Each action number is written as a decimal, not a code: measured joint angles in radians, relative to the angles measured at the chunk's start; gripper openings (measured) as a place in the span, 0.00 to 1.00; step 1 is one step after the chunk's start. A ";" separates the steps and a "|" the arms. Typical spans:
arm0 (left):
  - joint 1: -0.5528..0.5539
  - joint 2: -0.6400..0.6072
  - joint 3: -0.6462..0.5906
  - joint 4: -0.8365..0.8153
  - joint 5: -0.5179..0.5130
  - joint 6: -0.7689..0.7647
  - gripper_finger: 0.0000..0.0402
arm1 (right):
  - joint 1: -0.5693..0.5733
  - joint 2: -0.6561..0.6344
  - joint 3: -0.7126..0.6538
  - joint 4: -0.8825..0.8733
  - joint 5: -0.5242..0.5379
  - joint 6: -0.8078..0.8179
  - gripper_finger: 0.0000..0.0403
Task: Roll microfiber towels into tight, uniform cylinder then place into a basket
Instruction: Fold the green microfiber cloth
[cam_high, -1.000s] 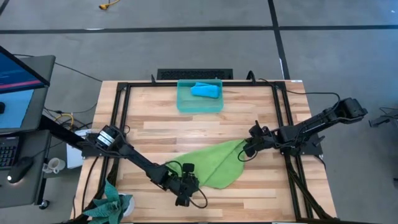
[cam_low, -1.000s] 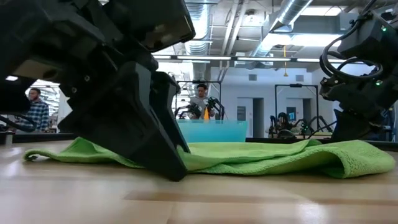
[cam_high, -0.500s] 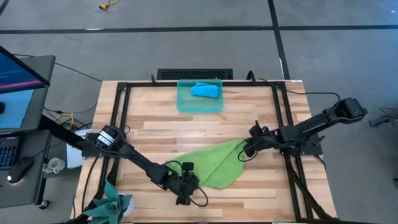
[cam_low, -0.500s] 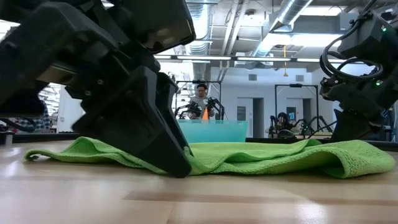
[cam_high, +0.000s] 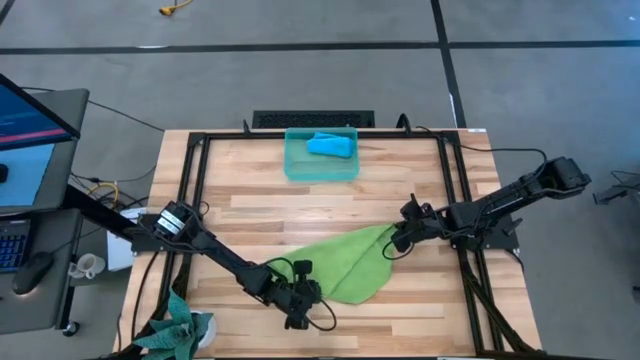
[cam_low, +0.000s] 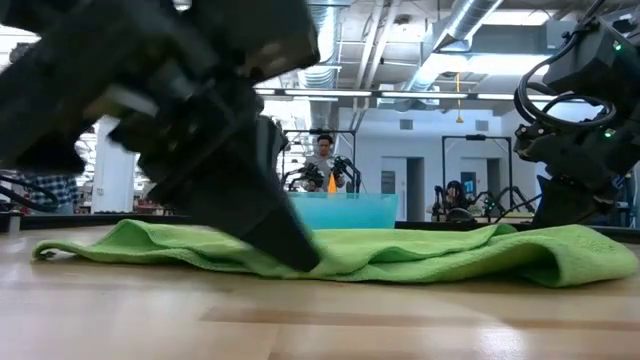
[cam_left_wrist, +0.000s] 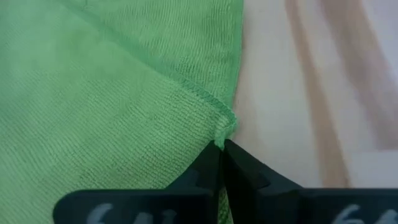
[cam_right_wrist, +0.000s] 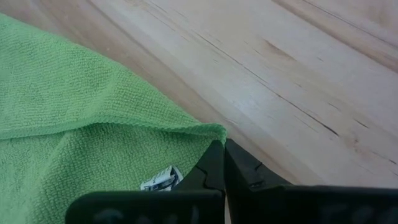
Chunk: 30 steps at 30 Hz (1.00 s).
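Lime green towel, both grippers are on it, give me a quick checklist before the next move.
1. Left gripper shut on a corner of the lime green microfiber towel: ok.
2. Right gripper shut on the towel's far corner: ok.
3. Towel rolled into a cylinder: not ok, it lies flat and folded.
4. Translucent teal plastic basket has room beside the sky blue towel: ok.
5. Wooden table between towel and basket free of obstacles: ok.

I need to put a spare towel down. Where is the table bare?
Bare wood lies between the basket and the green towel, and along the table's left side. The front middle is crowded: both grippers, left and right, pinch the towel's corners.
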 joint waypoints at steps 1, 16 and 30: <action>0.000 0.000 0.011 -0.001 0.000 0.000 0.01 | 0.000 0.000 0.000 0.000 0.000 0.000 0.04; -0.044 0.000 0.354 -0.691 -0.220 -0.034 0.00 | 0.063 0.000 0.040 0.031 -0.039 -0.186 0.02; -0.072 -0.001 0.643 -1.257 -0.424 -0.139 0.00 | 0.290 -0.001 0.239 -0.026 0.078 -0.298 0.01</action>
